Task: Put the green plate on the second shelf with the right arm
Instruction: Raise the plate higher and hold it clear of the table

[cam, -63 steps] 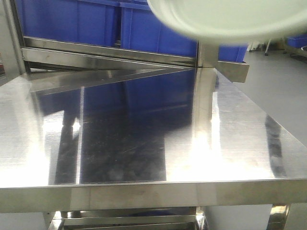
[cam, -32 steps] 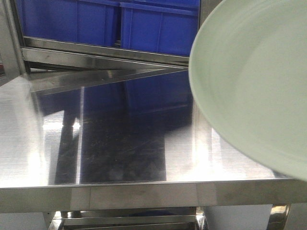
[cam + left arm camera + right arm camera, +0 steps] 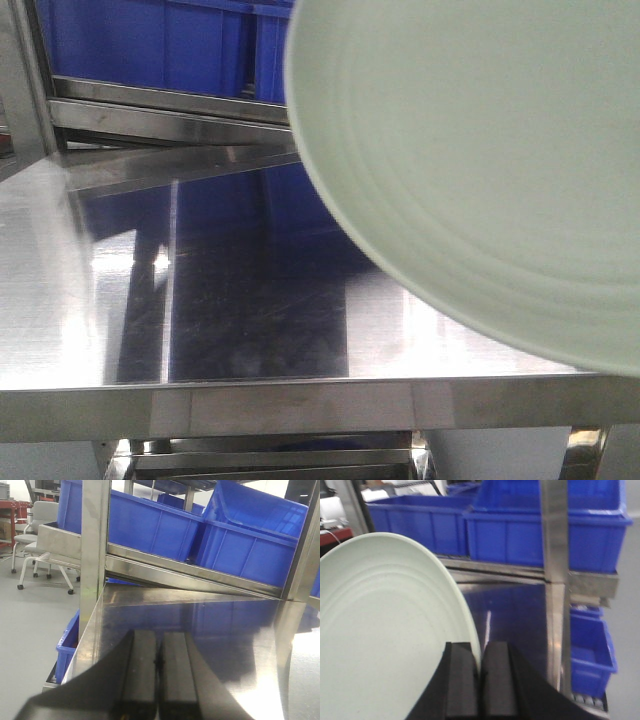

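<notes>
The green plate [image 3: 480,170] is pale mint, round and shallow, and fills the right part of the front view, held tilted in the air above the steel shelf [image 3: 200,300]. In the right wrist view the plate [image 3: 380,630] spreads to the left, and my right gripper [image 3: 480,647] is shut on its rim, one finger on each face. My left gripper [image 3: 159,652] is shut and empty, held level in front of the steel shelf [image 3: 225,625], higher than its top. Neither gripper shows in the front view.
Blue plastic bins [image 3: 150,45] stand behind the shelf's back rail, and also show in the left wrist view [image 3: 160,527] and right wrist view [image 3: 520,530]. Steel uprights [image 3: 95,545] [image 3: 555,530] stand at the shelf's corners. Office chairs [image 3: 35,535] stand on the floor at the left.
The plate has swung down from the top edge of the front view and moved left, so it now covers far more of the right side.
</notes>
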{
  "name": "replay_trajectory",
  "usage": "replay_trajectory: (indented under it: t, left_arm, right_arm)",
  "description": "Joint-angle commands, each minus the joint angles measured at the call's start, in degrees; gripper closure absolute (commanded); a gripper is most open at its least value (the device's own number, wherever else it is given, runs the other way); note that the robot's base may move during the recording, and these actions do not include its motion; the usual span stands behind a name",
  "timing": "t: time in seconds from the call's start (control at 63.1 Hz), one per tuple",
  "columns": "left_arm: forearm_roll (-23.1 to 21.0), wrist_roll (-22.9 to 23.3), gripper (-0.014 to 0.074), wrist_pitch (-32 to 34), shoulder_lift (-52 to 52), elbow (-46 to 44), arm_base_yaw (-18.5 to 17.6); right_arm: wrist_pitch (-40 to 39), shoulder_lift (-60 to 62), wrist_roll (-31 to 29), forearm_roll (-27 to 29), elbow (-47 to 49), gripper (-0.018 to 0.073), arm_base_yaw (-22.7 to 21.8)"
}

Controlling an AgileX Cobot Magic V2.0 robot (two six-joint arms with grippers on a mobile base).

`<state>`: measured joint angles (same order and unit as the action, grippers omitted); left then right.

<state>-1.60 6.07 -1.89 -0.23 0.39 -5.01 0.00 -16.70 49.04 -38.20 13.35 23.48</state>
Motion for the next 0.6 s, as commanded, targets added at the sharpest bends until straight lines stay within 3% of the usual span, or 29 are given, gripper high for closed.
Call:
replay_trajectory:
  t: [0.0,0.586]
  left_arm:
    - [-0.5,0.2,0.0466,5.1,-0.9,2.3,-0.2]
    - [-0.5,0.2,0.0466,5.1,-0.9,2.3,-0.2]
  right_arm:
    - [-7.1,-0.3,0.7,-1.5,1.9,0.0506,-0.3]
    - [-7.1,-0.3,0.7,-1.7,1.9,0.0506,-0.4]
